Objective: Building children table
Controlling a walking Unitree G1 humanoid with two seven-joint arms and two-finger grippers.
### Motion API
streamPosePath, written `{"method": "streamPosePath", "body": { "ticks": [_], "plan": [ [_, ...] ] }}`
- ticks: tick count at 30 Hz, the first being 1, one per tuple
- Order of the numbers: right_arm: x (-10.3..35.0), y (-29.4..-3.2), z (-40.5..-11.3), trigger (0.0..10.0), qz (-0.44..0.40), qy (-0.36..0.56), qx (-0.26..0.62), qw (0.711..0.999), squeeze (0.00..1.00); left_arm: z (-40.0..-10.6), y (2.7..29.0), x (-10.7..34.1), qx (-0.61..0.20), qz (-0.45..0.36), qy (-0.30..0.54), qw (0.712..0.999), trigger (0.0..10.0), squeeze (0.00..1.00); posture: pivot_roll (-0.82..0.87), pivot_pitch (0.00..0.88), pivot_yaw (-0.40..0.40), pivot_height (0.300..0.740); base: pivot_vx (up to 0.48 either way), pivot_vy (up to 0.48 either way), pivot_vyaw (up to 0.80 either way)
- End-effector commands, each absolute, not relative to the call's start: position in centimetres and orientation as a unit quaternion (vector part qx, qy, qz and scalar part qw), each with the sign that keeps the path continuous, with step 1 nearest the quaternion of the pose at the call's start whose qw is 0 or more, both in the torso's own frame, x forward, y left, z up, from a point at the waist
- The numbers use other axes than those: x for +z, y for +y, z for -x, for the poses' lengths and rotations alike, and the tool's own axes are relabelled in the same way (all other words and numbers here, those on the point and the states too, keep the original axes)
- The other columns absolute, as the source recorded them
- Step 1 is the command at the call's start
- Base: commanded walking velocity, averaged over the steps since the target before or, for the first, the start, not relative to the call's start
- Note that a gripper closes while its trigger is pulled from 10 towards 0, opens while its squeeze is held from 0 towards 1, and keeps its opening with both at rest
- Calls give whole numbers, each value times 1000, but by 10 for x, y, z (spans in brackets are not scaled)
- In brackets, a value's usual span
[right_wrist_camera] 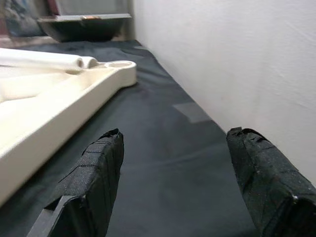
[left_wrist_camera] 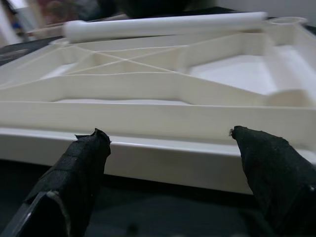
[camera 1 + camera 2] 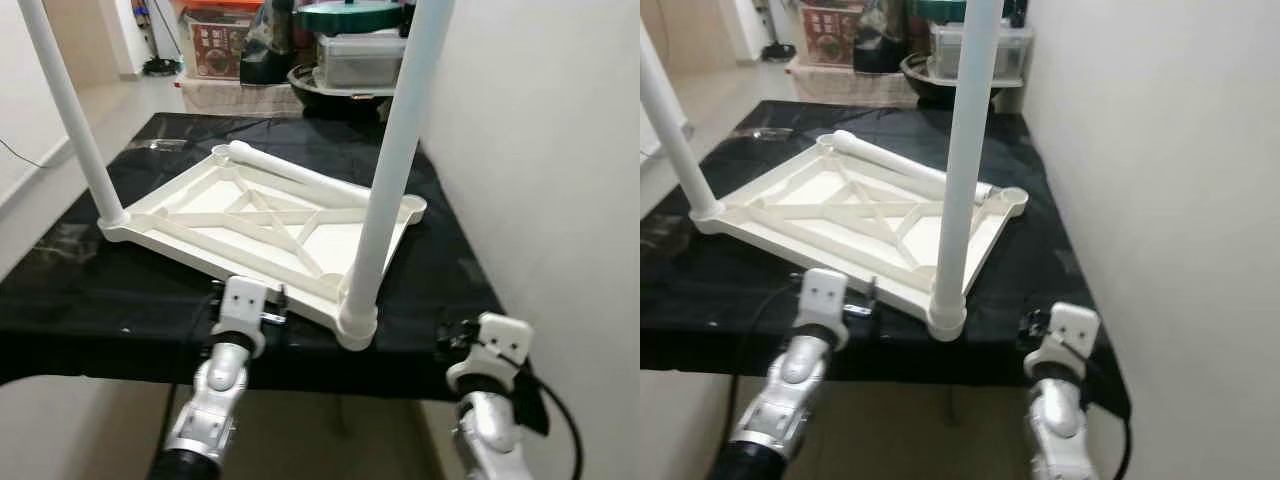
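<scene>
Tabletop (image 3: 270,225): upside down; your loose leg (image 3: 300,178) lies inside, long axis running left-far to right-near.
Standing legs: near-right (image 3: 395,165), left (image 3: 70,110).
Left gripper (image 2: 168,143): released, at near rim.
Right gripper (image 1: 173,148): released, over the cloth (image 1: 163,133).

Tabletop (image 3: 262,222): a white plastic tabletop is laid upside down on the black table (image 3: 90,290), so its ribs and crossed braces are seen.
Near leg (image 3: 392,170): a white round leg is stood upright in the corner socket nearest the right side.
Far-left leg (image 3: 70,110): a second white leg is stood in the left corner socket and is tilted a little.
Loose leg (image 3: 300,178): a third white leg is laid flat across the far edge of the tabletop, not fitted in.
Empty socket (image 1: 118,64): a round corner hole is seen open, just beside the end of the loose leg.
</scene>
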State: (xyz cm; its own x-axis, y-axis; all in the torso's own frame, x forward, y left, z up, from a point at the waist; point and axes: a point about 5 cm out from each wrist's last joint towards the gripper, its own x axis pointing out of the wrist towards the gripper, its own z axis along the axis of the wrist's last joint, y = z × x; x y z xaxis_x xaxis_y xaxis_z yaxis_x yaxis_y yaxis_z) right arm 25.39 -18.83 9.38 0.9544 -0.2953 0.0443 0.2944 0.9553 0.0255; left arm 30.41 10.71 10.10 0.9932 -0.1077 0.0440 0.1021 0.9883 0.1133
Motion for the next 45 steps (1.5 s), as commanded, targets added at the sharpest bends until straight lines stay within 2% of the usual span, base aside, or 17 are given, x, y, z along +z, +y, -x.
{"method": "streamPosePath", "body": {
  "ticks": [1,8,23,27,31,32,38,39,40,43,45],
  "plan": [
    [91,-189,-253,10000,0,-13,-150,989,0,-303,106,100,-55,-57,-22,997,10000,0,112,0,-55,740,0,0,0],
    [93,-191,-255,10000,1,-15,-153,988,0,-303,105,100,-59,-56,-23,996,10000,0,113,0,-58,740,0,0,771],
    [95,-212,-261,10000,-17,-11,-204,979,0,-302,101,100,-71,-56,-22,996,10000,0,116,0,-61,740,0,0,0],
    [99,-229,-270,10000,-30,3,-118,993,0,-300,96,99,-99,-44,-15,994,10000,0,116,0,-57,740,0,0,0],
    [107,-243,-264,10000,-14,0,-50,999,0,-297,92,98,-126,-42,-10,991,10000,0,114,0,-52,740,0,0,0],
    [110,-249,-260,10000,-6,3,-20,1000,1000,-296,91,97,-138,-40,-6,990,10000,0,110,0,-49,740,0,0,0],
    [116,-256,-250,10000,15,21,51,998,1000,-294,90,95,-153,-38,-2,988,10000,0,111,0,-48,740,0,0,0],
    [119,-257,-246,10000,19,24,81,996,165,-293,90,95,-160,-38,0,986,10000,0,110,0,-45,740,0,0,0],
    [125,-258,-243,10000,14,25,117,993,0,-292,88,95,-170,-37,-1,985,10000,0,110,0,-45,740,0,0,0],
    [129,-259,-241,10000,9,24,140,990,0,-291,87,95,-177,-37,-1,983,10000,0,110,0,-45,740,0,0,0],
    [143,-253,-243,10000,-7,15,208,978,0,-289,86,95,-192,-35,-1,981,10000,0,110,0,-42,740,0,0,0]
  ]
}}
